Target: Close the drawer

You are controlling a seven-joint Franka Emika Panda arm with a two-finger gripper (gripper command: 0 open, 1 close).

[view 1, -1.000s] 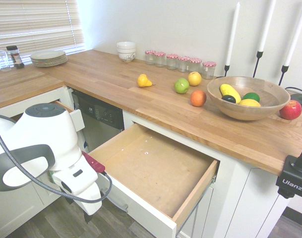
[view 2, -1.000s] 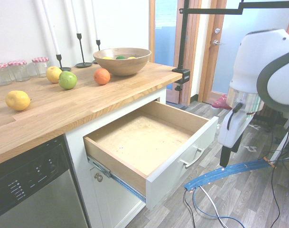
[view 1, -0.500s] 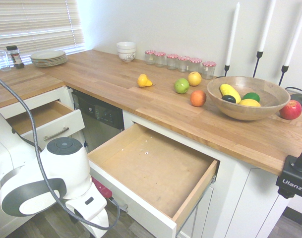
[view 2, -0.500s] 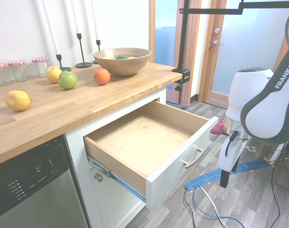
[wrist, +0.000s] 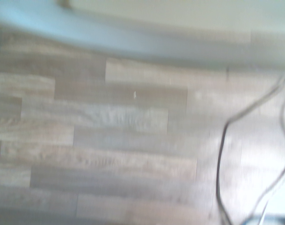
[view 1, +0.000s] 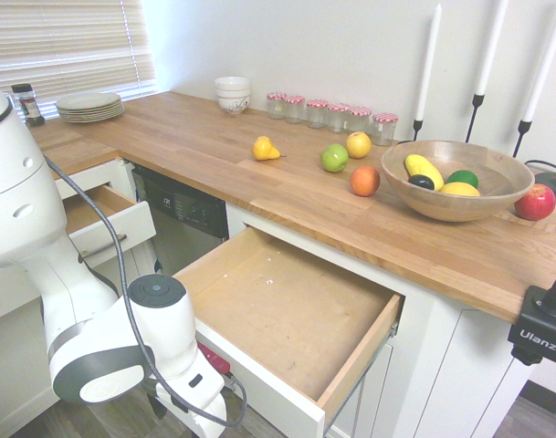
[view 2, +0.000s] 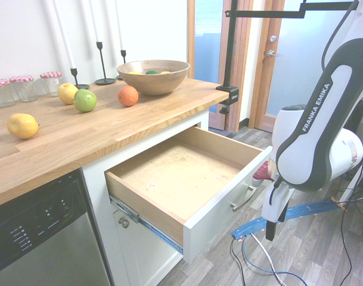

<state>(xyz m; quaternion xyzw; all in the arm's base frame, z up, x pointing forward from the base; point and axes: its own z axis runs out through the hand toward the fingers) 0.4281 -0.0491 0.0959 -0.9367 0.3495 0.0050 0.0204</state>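
The drawer (view 1: 287,306) stands pulled far out under the wooden counter, its light brown bottom bare and its white front panel (view 2: 224,204) facing the room. The curved silver handle (view 2: 244,198) shows on the panel. My gripper (view 2: 275,215) hangs pointing at the floor right in front of the panel, beside the handle's end, and whether it touches the panel I cannot tell. In the first exterior view much of the arm shows, its wrist (view 1: 194,391) against the front panel's left part. The wrist view shows blurred plank floor (wrist: 123,140) and a pale strip along one edge.
A smaller white drawer (view 1: 104,217) also stands open left of the dishwasher (view 1: 182,219). On the counter are loose fruit, a wooden fruit bowl (view 1: 456,182), jars, candle holders and plates. A black clamp (view 1: 540,333) grips the counter's edge.
The arm has dropped lower and swung in toward the drawer's front panel, ending close by the handle. The drawer itself has not moved.
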